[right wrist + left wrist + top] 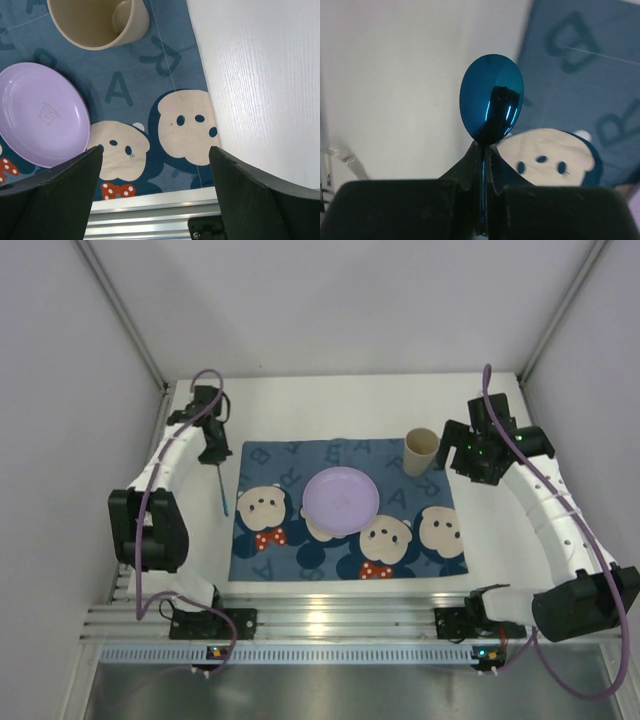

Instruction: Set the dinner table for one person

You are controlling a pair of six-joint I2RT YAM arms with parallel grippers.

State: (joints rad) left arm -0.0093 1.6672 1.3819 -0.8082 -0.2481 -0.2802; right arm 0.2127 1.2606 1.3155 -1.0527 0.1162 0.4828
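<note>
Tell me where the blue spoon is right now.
The blue spoon is on the left side of the top view, clamped in the left hand over the dinner table, just off the placemat's left edge.

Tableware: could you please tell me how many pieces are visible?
3: purple plate centred on the placemat; beige cup at its far-right corner; blue spoon gripped in the left pincer.

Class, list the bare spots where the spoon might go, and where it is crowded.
Free: mat strip left of the plate; mat right of the plate, nearer than the cup; table behind the mat. Crowded: the cup corner, by the right gripper.
</note>
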